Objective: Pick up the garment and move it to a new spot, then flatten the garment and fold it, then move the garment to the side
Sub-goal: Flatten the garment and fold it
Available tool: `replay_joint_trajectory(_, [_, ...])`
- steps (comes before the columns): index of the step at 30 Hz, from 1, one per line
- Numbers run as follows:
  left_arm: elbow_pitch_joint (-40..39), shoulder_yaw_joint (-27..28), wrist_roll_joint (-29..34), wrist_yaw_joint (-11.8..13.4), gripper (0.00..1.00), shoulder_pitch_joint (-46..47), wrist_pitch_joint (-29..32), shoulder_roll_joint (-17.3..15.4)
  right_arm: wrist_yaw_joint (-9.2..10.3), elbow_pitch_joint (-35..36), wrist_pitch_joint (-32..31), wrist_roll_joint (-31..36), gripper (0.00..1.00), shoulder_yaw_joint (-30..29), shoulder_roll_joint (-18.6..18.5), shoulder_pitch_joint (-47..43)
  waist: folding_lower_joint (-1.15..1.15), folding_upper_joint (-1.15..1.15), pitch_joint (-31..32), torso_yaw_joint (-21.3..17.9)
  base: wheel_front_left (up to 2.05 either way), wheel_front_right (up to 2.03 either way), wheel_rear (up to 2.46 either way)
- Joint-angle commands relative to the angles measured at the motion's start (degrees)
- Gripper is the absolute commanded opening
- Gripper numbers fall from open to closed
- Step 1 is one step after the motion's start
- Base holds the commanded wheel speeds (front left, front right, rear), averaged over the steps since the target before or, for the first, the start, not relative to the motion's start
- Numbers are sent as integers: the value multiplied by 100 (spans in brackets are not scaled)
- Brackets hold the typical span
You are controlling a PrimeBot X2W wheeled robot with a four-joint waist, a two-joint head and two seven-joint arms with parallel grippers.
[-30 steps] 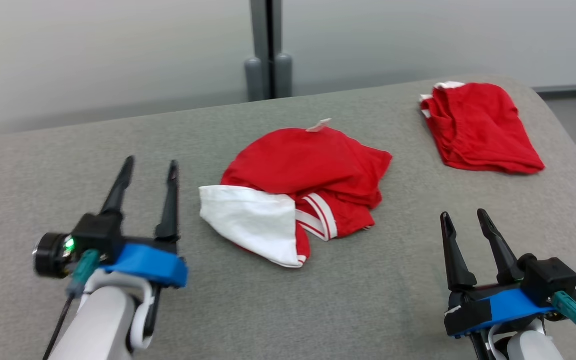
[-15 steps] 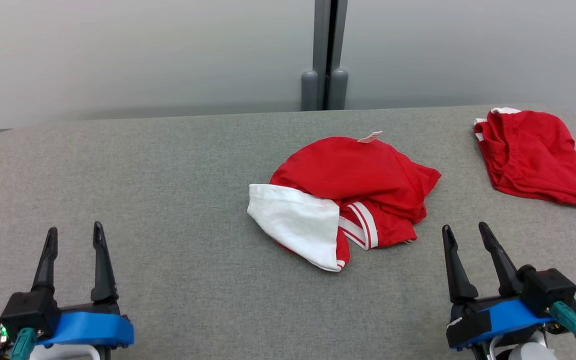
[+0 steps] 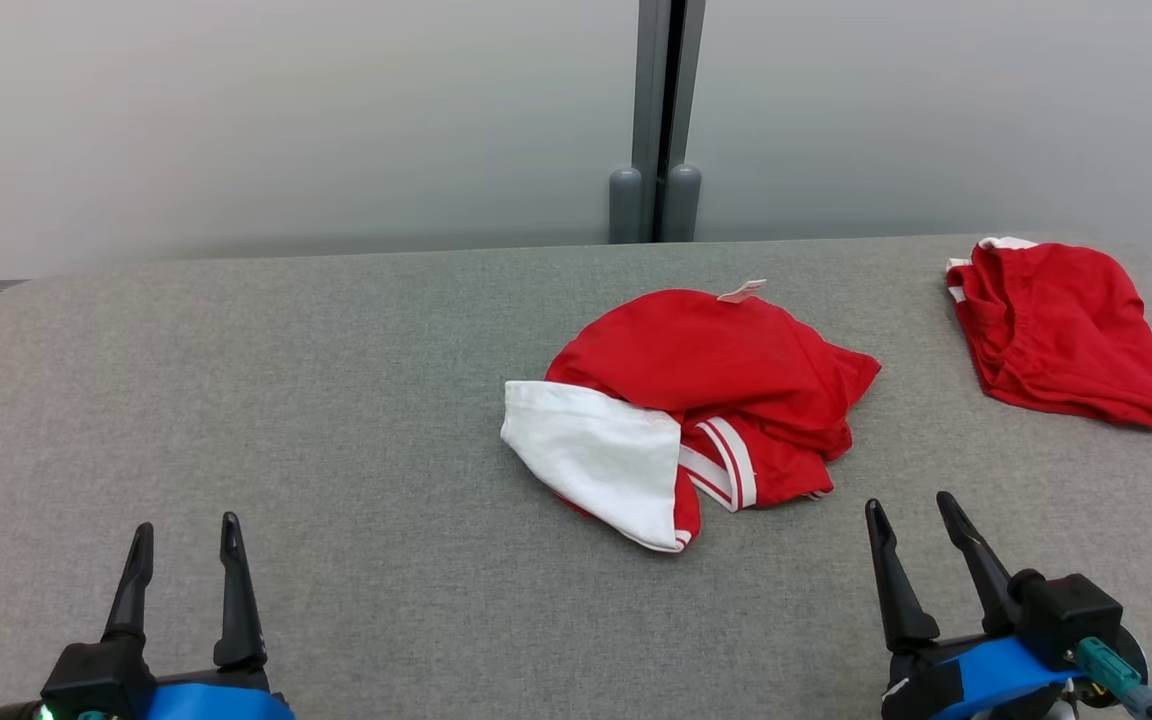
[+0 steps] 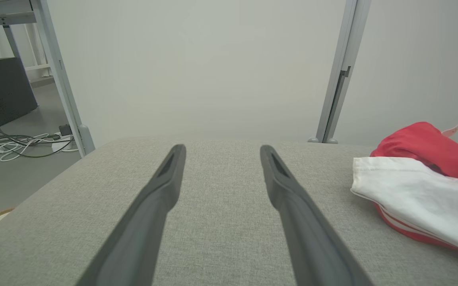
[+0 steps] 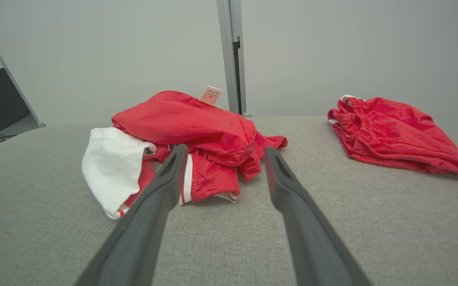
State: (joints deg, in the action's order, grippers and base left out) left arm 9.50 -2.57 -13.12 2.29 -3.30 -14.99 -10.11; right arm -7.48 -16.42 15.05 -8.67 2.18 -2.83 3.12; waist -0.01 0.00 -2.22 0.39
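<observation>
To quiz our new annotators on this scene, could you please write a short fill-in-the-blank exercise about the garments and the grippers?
1. The crumpled garment in the middle of the table is red and ____.
2. The left gripper and the right gripper both stand ____, holding nothing.
3. The other red garment lies toward the robot's ____ side of the table.
Missing words: white; open; right.

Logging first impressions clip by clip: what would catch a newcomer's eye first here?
A crumpled red garment with a white panel lies centred on the grey table. A second red garment sits at its far right corner. The left gripper and right gripper stand open near the front edge, touching nothing.
</observation>
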Motion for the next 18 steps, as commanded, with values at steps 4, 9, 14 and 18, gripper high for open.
replay_joint_trajectory(4, [70,100,141,-130,100,5,-26,73,-2,-30,17,51,100,3,-14,-63,1,0,20,-29,0,0,0])
replay_joint_trajectory(9, [167,188,269,-240,100,73,-26,146,-2,-43,17,33,100,20,-14,-86,1,0,48,-65,0,0,0])
replay_joint_trajectory(14, [219,287,360,-325,100,92,-26,215,-2,-61,17,8,100,27,-14,-98,1,0,54,-73,0,0,0])
replay_joint_trajectory(18, [245,325,429,-382,100,112,-26,249,-3,-71,17,-3,100,33,-14,-103,1,0,50,-70,0,0,0])
